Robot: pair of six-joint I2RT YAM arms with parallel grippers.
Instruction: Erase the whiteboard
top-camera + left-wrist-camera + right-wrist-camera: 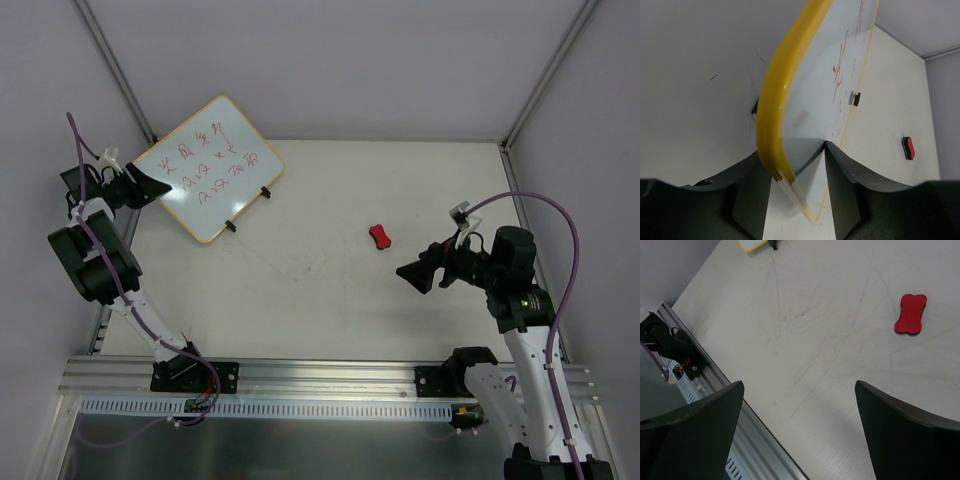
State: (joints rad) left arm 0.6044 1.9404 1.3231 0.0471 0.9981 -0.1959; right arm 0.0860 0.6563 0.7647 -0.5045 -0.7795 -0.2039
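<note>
1. Red writing covers the whiteboard (215,165) at the table's (330,290) far left; the eraser (380,236) lies well apart.
2. Left claw (792,149) straddles its yellow corner, likely steadying it; clenched or not, I cannot tell.
3. Right claw (799,385) hangs released, eraser ahead, probably for pickup.

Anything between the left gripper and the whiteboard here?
Nothing visible. The whiteboard has its corner between the fingers of the left gripper, though a firm grip can't be confirmed. The red eraser lies apart on the table.
</note>
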